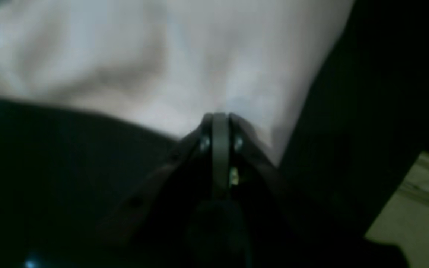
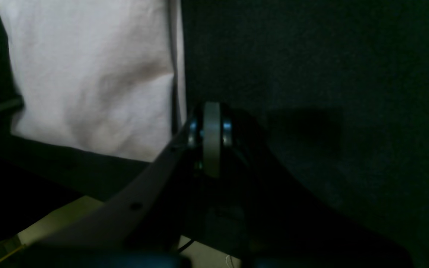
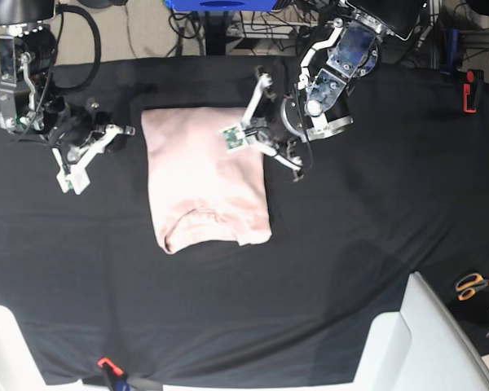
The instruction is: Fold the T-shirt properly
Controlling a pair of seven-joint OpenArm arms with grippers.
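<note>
The T-shirt [image 3: 205,181], a plain pale pink cotton garment, lies folded into a tall rectangle on the black cloth-covered bench [image 3: 375,212], a little left of centre in the base view, with its neckline near the lower edge. Going from the left of that view, we see the right gripper [image 3: 106,135] resting over the black cloth, just beside the shirt's left edge and apart from it; in the right wrist view its fingers [image 2: 211,126] are pressed fully together with nothing between them, the pink fabric [image 2: 91,74] showing up and to the left of them. Next comes the shirt itself, lightly wrinkled and flat. At its upper right corner sits the left gripper [image 3: 257,134], right over the edge of the fabric; in the left wrist view its fingers [image 1: 220,130] are closed tight at the cloth's border [image 1: 162,67], but the blur keeps us from telling whether any fabric is pinched. Far right, orange-handled scissors [image 3: 473,285] lie near the bench edge.
</note>
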